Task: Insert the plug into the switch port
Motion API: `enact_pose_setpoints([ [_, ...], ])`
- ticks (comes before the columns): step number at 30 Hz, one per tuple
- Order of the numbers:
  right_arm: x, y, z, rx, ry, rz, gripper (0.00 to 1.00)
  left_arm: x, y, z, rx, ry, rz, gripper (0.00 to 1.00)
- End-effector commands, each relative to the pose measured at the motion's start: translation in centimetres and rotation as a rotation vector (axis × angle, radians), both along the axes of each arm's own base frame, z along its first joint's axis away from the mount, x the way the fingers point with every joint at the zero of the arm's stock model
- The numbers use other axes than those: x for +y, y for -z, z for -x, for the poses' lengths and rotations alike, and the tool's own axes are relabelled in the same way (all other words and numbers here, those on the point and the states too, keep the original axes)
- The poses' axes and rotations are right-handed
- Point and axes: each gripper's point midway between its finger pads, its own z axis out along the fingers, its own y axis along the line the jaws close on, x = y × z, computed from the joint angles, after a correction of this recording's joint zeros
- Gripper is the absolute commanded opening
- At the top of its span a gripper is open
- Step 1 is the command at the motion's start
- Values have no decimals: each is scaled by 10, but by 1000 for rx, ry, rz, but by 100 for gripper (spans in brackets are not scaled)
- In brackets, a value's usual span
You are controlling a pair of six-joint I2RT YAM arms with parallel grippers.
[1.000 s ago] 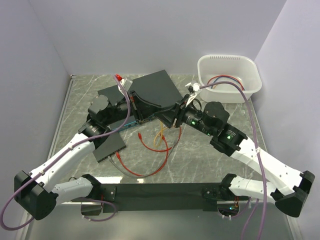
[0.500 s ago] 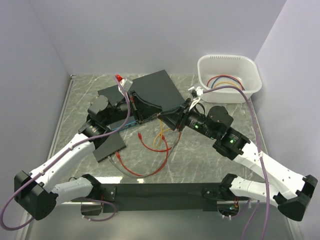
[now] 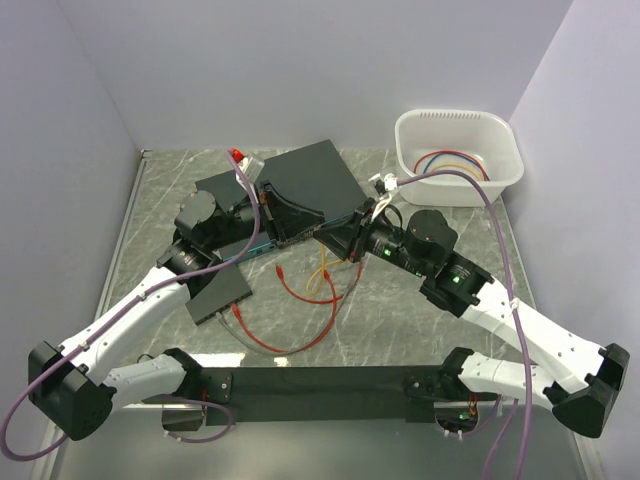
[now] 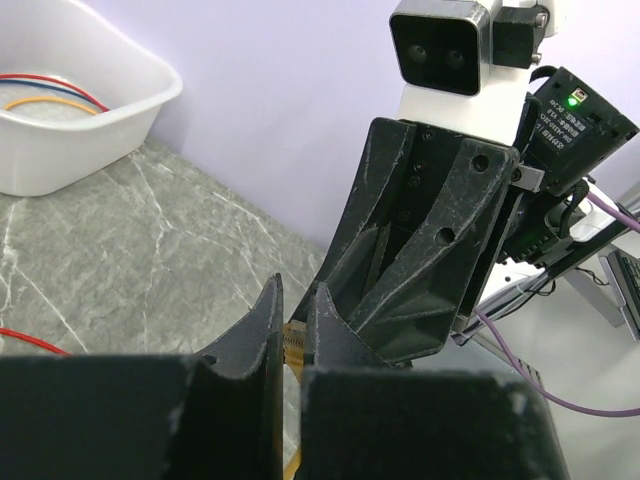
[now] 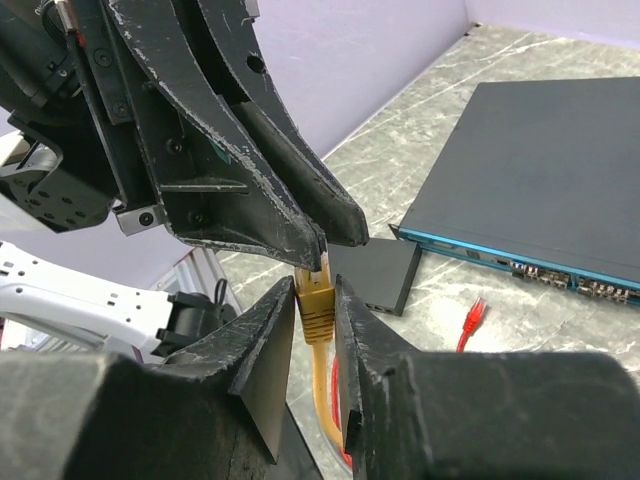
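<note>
The right gripper point(image 5: 315, 287) and the left gripper point(image 4: 297, 292) stood tip to tip above the table point(image 5: 450, 290), both pinched shut on the yellow plug point(image 5: 318, 312), held just off the teal front edge of the switch point(image 5: 540, 160).

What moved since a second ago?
The right hand pulled slightly rightward, then came back against the left hand; both pinch the yellow plug. The left hand, the switch and the red cable stayed put.
</note>
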Motion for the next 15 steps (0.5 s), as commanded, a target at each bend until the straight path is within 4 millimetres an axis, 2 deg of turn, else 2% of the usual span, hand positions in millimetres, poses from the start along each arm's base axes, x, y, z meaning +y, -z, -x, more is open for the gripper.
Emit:
enact_pose_setpoints([
  [1, -1, -5, -3, -10, 11, -22, 29, 4, -31, 13, -83, 28, 60, 0],
  [10, -4, -5, -1, -4, 2, -39, 27, 4, -32, 12, -83, 19, 57, 0],
  [13, -5, -4, -1, 1, -5, -48, 15, 5, -32, 12, -80, 18, 59, 0],
  [14, -5, -3, 0, 1, -14, -50, 6, 4, -31, 11, -80, 18, 57, 0],
  [15, -6, -3, -1, 3, -13, -53, 2, 4, -30, 10, -76, 15, 57, 0],
])
